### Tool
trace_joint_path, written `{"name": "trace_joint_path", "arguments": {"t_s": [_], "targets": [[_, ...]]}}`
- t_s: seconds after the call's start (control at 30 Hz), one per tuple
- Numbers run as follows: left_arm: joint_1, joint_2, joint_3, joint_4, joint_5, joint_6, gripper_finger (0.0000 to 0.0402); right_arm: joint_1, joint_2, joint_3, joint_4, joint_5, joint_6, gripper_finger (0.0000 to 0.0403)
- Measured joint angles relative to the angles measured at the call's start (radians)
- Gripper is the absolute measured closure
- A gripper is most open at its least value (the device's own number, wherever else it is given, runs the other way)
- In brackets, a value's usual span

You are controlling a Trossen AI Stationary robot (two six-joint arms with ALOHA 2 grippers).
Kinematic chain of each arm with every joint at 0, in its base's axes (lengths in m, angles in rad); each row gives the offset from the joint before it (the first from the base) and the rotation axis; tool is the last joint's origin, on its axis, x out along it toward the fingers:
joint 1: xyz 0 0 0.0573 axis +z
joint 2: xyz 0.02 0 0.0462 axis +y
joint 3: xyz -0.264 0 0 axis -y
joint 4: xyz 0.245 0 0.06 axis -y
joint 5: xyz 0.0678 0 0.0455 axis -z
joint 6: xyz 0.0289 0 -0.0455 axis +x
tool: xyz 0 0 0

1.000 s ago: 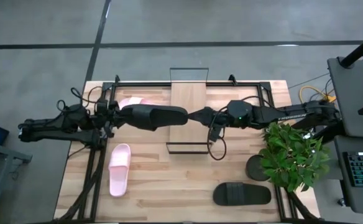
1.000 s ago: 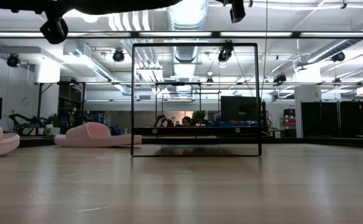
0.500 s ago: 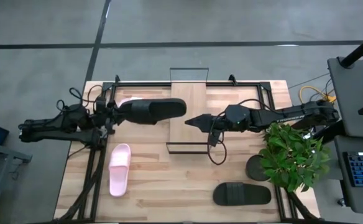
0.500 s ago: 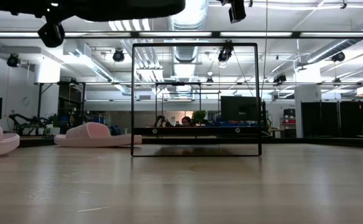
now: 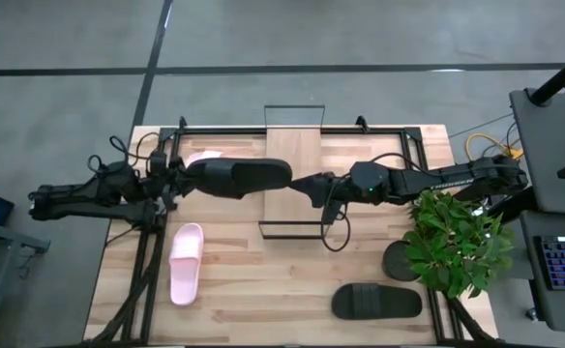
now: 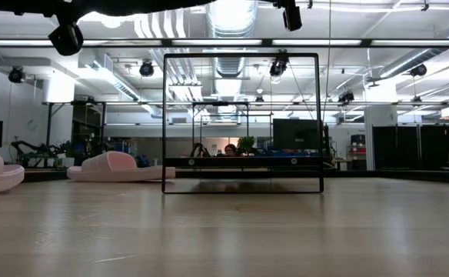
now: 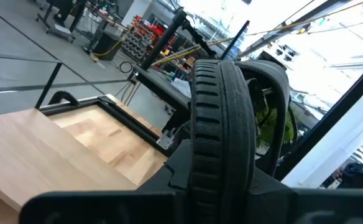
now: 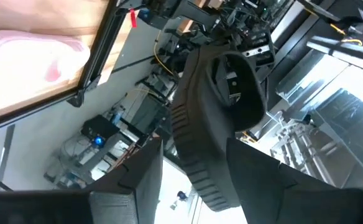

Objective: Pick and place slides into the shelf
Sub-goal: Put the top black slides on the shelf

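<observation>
The left gripper (image 5: 188,176) clenched a black slide (image 5: 239,177) left of centre, over the shelf (image 5: 292,172); the right gripper (image 5: 302,184), spread, had moved back to its heel, probably a handover. Counted: two pink slides (image 5: 186,261), two black, one shelf

No legible text, label, brand, number or sign appears in any view. Faint pale lettering runs along the right arm (image 5: 457,177) in the high view, but it is too small to read.
</observation>
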Motion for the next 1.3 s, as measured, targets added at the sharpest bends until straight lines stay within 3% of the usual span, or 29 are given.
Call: {"name": "trace_joint_path", "arguments": {"t_s": [0.63,0.77,0.93,1.03,1.3], "targets": [[0.0,0.092,0.0,0.069,0.042,0.0,0.0384,-0.006,0.034,-0.002,0.012,-0.024,0.004,0.0242],[0.0,0.097,0.0,0.086,0.06,0.001,0.0384,-0.006,0.049,0.011,0.031,0.004,0.04,0.0272],[0.0,0.091,0.0,0.091,0.068,0.009,0.0365,-0.006,0.05,0.025,0.028,0.019,0.126,0.0347],[0.0,0.087,0.0,0.097,0.07,0.101,0.0336,-0.006,0.046,0.026,0.027,0.019,0.228,0.0347],[0.0,0.077,0.0,0.183,0.066,0.521,0.0278,-0.006,0.016,0.026,0.024,0.019,0.414,0.0348]]}}
